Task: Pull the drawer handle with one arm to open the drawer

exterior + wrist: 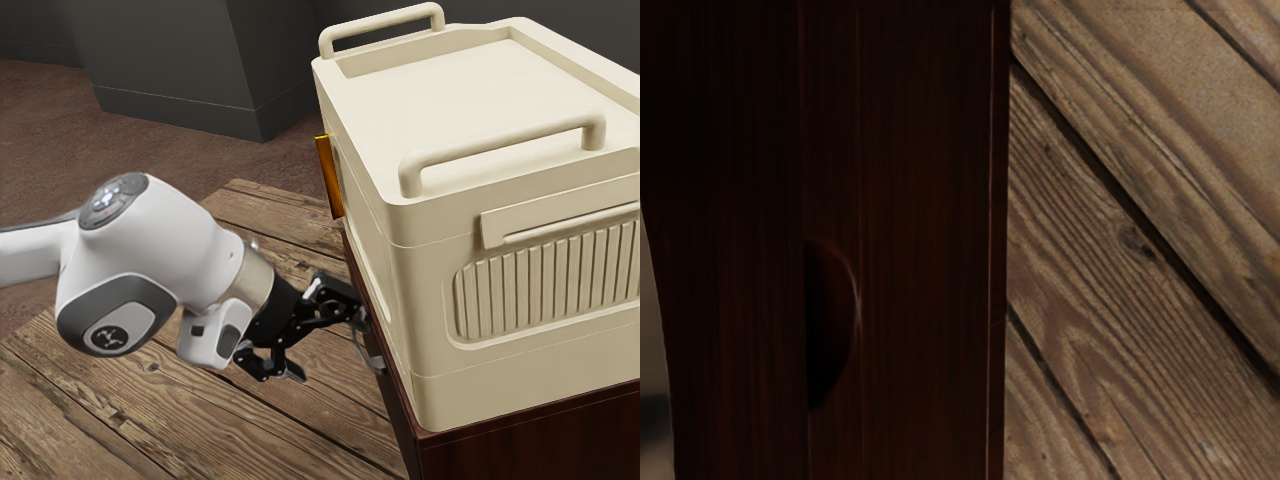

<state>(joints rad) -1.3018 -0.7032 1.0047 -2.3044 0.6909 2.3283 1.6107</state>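
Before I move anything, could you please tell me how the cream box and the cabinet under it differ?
The box is pale cream; the cabinet is dark reddish-brown. The box's near corner is rounded; the cabinet's is sharp. Both run past the exterior view's right edge.

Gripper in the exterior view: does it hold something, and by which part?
Nothing is held: the gripper is open, its fingers standing apart beside the dark red cabinet.
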